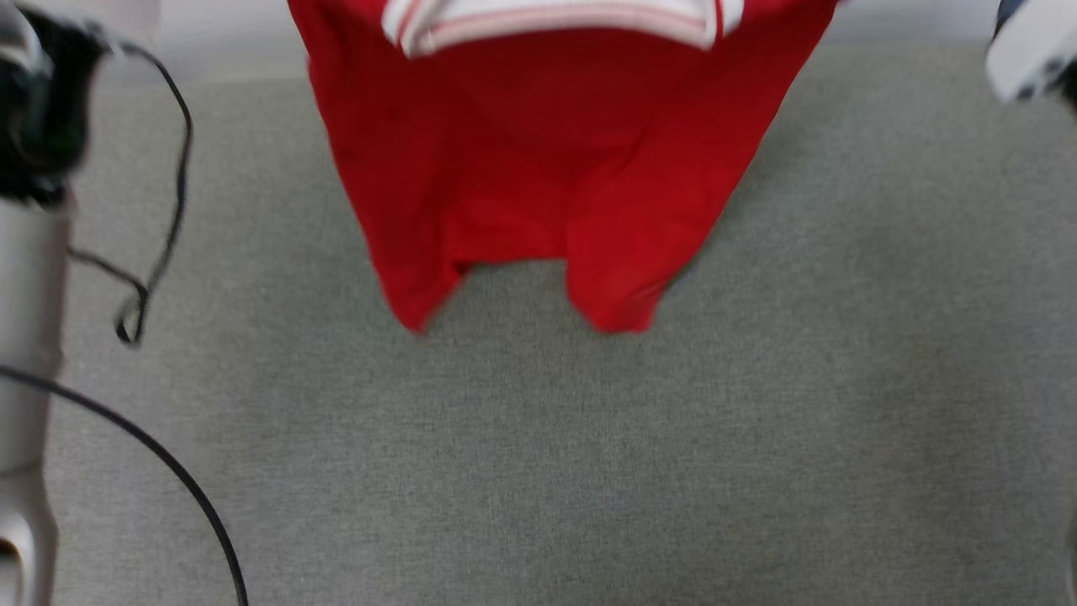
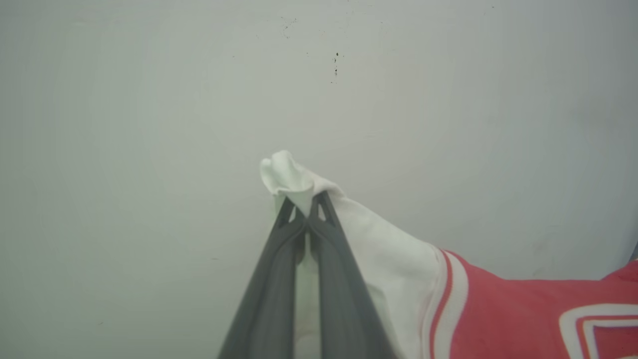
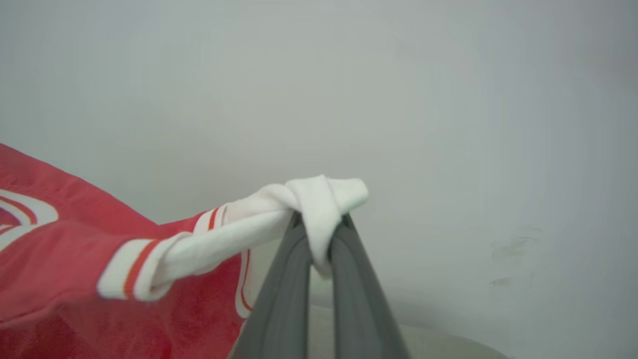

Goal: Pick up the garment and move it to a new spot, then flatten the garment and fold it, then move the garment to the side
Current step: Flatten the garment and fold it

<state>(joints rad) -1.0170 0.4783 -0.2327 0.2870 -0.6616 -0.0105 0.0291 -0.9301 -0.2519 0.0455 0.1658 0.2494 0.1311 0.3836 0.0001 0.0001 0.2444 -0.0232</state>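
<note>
The garment (image 1: 538, 168), a red jersey with a white striped band near the top edge of the head view, hangs in the air over the grey table, its lower hem ending above the cloth surface. In the left wrist view my left gripper (image 2: 305, 207) is shut on a white sleeve of the garment (image 2: 379, 249), with the red body trailing off to the right. In the right wrist view my right gripper (image 3: 321, 224) is shut on the other white sleeve (image 3: 309, 199), and the red body (image 3: 60, 259) hangs to the left.
A grey fabric-covered table (image 1: 589, 471) spreads below the hanging shirt. My left arm with its black cables (image 1: 160, 236) stands at the left edge, and part of my right arm (image 1: 1031, 46) shows at the top right. A plain pale wall (image 2: 149, 99) lies behind.
</note>
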